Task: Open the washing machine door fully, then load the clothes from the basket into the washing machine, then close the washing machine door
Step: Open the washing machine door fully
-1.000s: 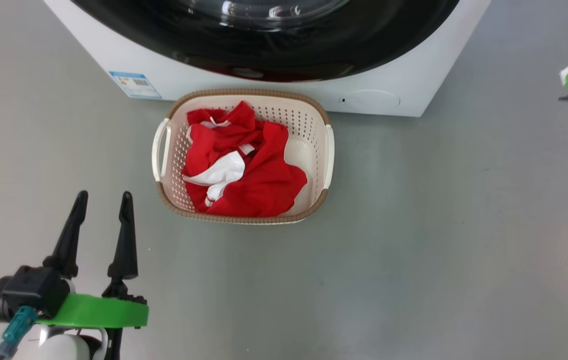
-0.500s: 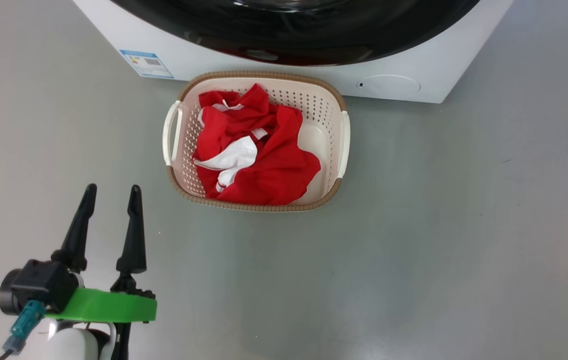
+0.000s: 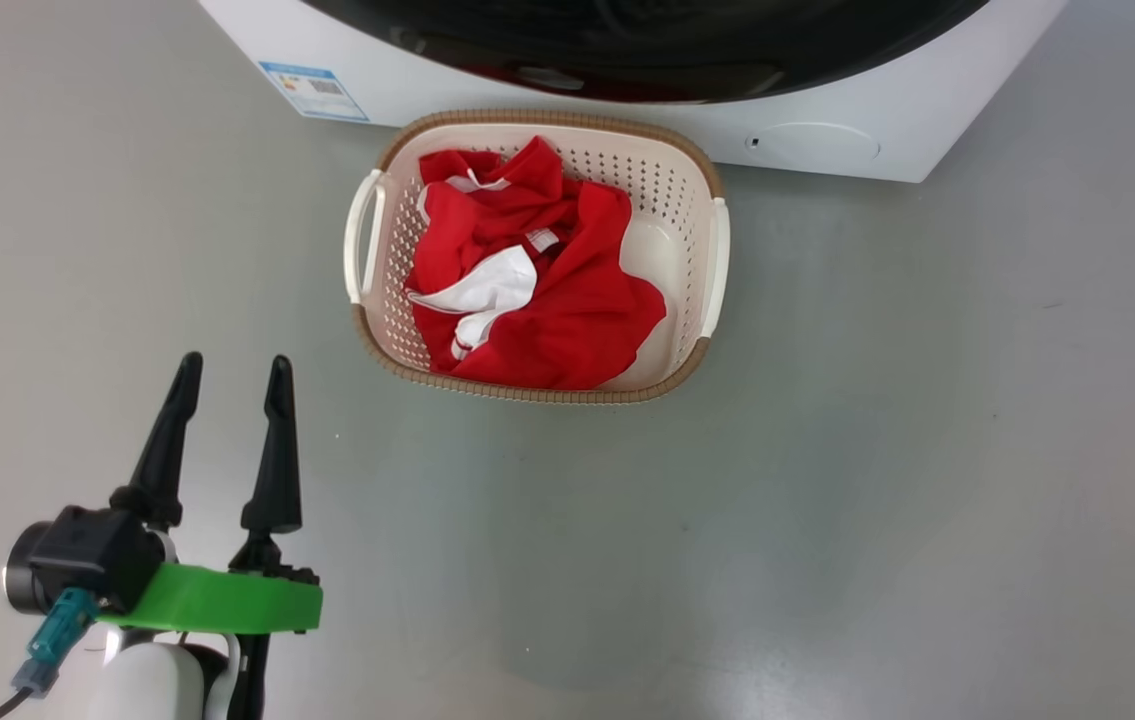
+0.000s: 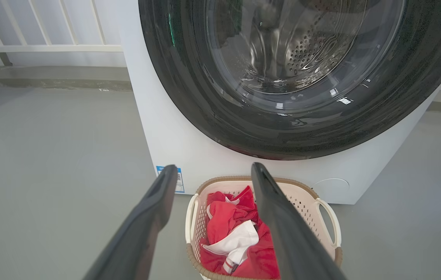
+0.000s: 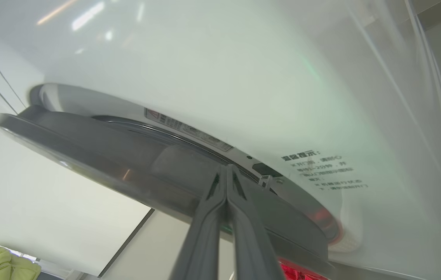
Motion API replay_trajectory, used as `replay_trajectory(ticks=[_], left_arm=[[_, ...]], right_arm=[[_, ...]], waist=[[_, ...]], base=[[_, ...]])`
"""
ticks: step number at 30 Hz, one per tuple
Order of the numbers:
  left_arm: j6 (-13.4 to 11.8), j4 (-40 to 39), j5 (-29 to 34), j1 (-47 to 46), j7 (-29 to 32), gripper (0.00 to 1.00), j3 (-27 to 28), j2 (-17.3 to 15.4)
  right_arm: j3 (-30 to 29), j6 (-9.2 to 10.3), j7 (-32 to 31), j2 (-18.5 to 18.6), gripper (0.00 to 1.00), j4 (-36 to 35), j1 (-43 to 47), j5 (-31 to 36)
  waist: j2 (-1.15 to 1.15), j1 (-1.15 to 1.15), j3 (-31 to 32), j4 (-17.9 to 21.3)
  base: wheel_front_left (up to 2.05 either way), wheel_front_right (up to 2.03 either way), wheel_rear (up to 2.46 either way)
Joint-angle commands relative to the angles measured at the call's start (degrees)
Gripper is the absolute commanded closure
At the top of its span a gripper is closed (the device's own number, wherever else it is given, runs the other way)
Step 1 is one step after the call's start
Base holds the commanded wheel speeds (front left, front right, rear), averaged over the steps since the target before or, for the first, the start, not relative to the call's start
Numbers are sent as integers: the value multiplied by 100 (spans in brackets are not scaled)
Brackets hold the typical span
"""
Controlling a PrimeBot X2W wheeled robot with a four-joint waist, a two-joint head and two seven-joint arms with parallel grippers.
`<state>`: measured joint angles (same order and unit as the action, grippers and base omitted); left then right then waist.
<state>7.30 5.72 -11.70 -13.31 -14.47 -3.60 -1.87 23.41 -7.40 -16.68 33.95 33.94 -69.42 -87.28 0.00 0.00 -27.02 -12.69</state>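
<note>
1. Where it fills the top of the left wrist view, the door (image 4: pixel 294 58) is a wide glossy black ring around a bulging clear bowl, with punched steel showing through the glass.
2. From the head, the door (image 3: pixel 647 40) is a dark arc at the top edge.
3. From the right wrist, its edge is smooth grey plastic, seen from the side, with a printed strip and a small latch piece on the white front behind it.
4. Right hand (image 5: pixel 226 168) is clenched, its fingers pressed flat together and empty, tips at that grey edge; whether they touch it I cannot tell.
5. Clothes (image 3: pixel 537 290) lie crumpled in the basket (image 3: pixel 547 118), soft red with white panels.
6. Basket is cream plastic, perforated, with a rounded woven-look brown rim, and it stands on the floor just before the washer (image 3: pixel 927 90).
7. Washer is white and boxy, with a blue sticker (image 3: pixel 312 90) and a round cap (image 3: pixel 812 143).
8. Left hand (image 3: pixel 234 362) is released, its tapered matt fingers spread above the smooth grey floor (image 3: pixel 877 450), apart from the basket.
</note>
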Motion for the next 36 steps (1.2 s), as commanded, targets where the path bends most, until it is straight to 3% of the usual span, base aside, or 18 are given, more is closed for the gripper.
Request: replay_trajectory(ticks=[1,13,27,36], left_arm=[[18,-134,28,-82,-52,0,173,-113],[18,-133,-44,-124,-52,0,164,-103],[-82,-149,-194,-197,-52,0,50,-101],[-103,-57,-202,-119,-52,0,102,-101]], right_arm=[[30,-9,-108,3,100,-75,-111,-118],[-80,-9,-571,-78,100,302,-414,-452],[-5,-9,-772,-144,100,543,-732,-334],[71,-9,-1170,-304,100,590,-393,-531]], waist=[[0,0,-46,-40],[0,0,-130,-162],[0,0,-291,-297],[0,0,-9,-235]], base=[[0,0,0],[0,0,0],[0,0,0],[0,0,0]])
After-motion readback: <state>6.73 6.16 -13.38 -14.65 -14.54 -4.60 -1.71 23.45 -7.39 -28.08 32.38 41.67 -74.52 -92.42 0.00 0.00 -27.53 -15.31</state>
